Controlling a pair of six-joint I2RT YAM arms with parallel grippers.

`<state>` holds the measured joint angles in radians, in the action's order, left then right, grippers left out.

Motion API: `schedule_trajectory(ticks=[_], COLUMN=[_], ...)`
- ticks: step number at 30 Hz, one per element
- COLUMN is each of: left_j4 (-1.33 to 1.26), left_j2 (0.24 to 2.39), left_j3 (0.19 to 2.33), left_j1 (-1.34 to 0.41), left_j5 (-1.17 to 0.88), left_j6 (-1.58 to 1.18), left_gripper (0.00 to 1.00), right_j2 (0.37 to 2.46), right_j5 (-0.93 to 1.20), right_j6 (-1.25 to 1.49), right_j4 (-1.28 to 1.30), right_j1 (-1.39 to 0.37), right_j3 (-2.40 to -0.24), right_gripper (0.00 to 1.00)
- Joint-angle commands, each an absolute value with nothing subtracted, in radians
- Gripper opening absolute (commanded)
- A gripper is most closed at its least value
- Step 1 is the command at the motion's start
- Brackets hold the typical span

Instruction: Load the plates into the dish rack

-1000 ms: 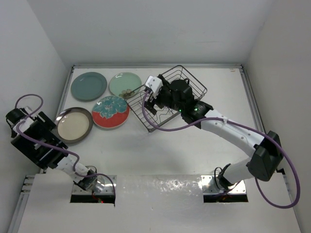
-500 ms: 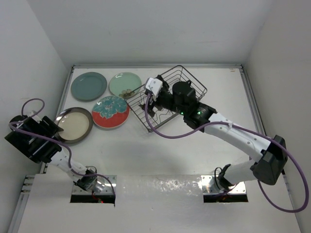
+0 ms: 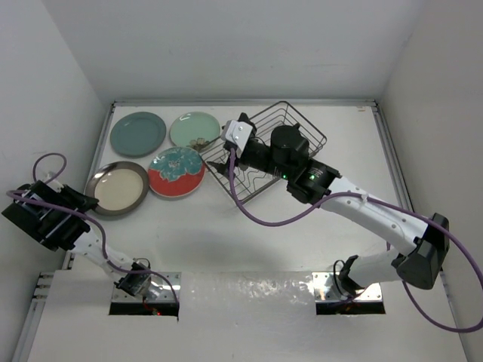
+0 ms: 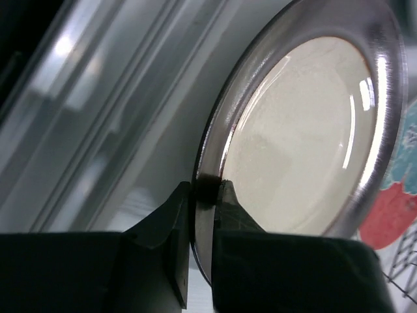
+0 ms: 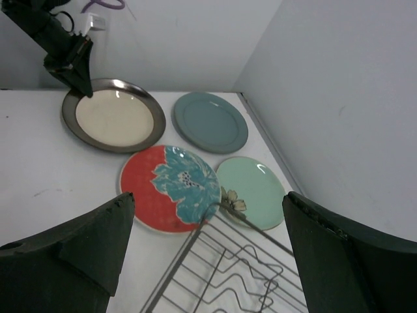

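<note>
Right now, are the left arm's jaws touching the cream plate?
Touching. The left wrist view shows both jaws pinching the dark rim of the cream plate, with no gap.

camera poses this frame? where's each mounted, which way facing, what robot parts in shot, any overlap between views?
Top external: above and behind the bases, looking down on the table; both arms in view.
Left wrist: on the left arm, looking along the left gripper, shut on the rim of the cream plate.
Right wrist: over the dish rack corner, facing the plates; the open right gripper, fingers framing the bottom.
Shared: all three show the cream plate with the left gripper on its rim.
</note>
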<state>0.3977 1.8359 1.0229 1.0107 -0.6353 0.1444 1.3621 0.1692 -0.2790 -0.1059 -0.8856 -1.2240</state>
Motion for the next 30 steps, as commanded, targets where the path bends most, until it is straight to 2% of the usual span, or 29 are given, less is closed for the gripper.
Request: schedule_trajectory(ticks=[1,8,13,21,26,30], left_j4=[0.431,0.564,0.698,0.770,0.811,0.799], left_j2=[1.870,1.810,1.744,1.671,1.620,1.594], left_j3=[1.051,1.150,1.316,1.416,1.462,1.473], left_j1=[0.989,0.991,0.991,0.966,0.861,0.784], left_j5=[-0.589,-0.630,-0.681,-0.675,-0.622,-0.558], left_j6=[0.212,0.300,0.396,0.454,0.525,0.543], left_gripper=[0.00,0.00,0.00,0.00,0.00,0.00], right_j2=[1.335,1.335,1.345,1.448,1.540,1.511], right_j5=[0.202,0.196,0.153,-0.125,-0.189,-0.198], right_j6=[-0.293,-0.328,-0.299,-0.236,-0.131,-0.127], right_j4=[-0.160,-0.167,-0.160,0.067,0.218,0.181], right_j1=[-0.902,-0.916,-0.916,-0.907,-0.851,-0.847], right_j3=[-1.275,-1.276,-1.273,-1.412,-1.517,-1.467], right_gripper=[0.94,0.94,0.94,0.93,0.91,0.92])
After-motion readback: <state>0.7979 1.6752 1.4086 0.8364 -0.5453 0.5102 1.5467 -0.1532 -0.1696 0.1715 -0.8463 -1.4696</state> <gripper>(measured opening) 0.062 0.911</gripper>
